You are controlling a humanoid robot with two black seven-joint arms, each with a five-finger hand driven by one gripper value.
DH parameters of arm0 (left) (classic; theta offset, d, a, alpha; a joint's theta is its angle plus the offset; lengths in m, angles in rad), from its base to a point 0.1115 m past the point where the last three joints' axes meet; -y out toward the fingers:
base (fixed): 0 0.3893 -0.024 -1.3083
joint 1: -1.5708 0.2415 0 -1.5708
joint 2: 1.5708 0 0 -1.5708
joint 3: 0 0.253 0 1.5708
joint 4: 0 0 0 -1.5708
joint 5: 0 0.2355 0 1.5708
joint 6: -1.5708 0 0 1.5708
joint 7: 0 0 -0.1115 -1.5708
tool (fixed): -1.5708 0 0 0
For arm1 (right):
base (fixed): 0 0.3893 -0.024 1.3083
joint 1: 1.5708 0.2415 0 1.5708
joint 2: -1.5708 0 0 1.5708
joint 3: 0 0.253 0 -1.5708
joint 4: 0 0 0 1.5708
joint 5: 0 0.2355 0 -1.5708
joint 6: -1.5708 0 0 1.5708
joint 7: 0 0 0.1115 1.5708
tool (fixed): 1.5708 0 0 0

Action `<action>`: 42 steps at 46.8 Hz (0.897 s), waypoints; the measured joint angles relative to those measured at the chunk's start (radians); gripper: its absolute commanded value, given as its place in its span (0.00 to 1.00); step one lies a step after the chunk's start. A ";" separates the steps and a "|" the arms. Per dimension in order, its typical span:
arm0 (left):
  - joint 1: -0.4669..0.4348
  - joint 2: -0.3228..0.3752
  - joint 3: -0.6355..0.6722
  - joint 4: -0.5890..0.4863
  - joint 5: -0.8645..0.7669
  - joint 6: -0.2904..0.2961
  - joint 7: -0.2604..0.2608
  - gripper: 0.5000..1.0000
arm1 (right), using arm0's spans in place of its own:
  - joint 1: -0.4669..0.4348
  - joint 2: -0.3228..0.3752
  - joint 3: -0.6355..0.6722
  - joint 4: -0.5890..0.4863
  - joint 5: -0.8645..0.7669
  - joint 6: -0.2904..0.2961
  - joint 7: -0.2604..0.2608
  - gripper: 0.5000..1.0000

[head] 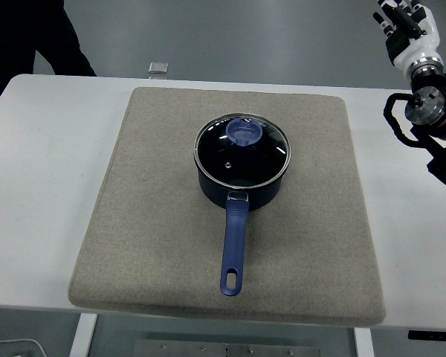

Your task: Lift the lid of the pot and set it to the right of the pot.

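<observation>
A dark blue pot (241, 187) stands in the middle of a grey mat (156, 208), its long blue handle (234, 249) pointing toward the table's near edge. A glass lid (264, 160) with a steel rim and a blue knob (244, 132) sits on the pot. My right hand (403, 21) is raised at the top right corner, well above and to the right of the pot, fingers relaxed and holding nothing. My left arm is not in view.
The mat lies on a white table (44, 163). A small grey square object (158, 68) lies at the table's far edge. A person in dark clothing (30, 37) stands at the top left. Bare mat (327, 193) lies right of the pot.
</observation>
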 measured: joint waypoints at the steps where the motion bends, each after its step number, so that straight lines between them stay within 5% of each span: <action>1: -0.001 0.000 0.000 0.000 0.000 0.000 0.000 1.00 | 0.001 0.000 0.000 0.000 0.000 0.000 0.000 0.83; 42: -0.005 0.000 0.000 0.001 0.000 0.002 0.000 1.00 | 0.002 0.002 -0.001 0.000 -0.001 -0.001 0.000 0.82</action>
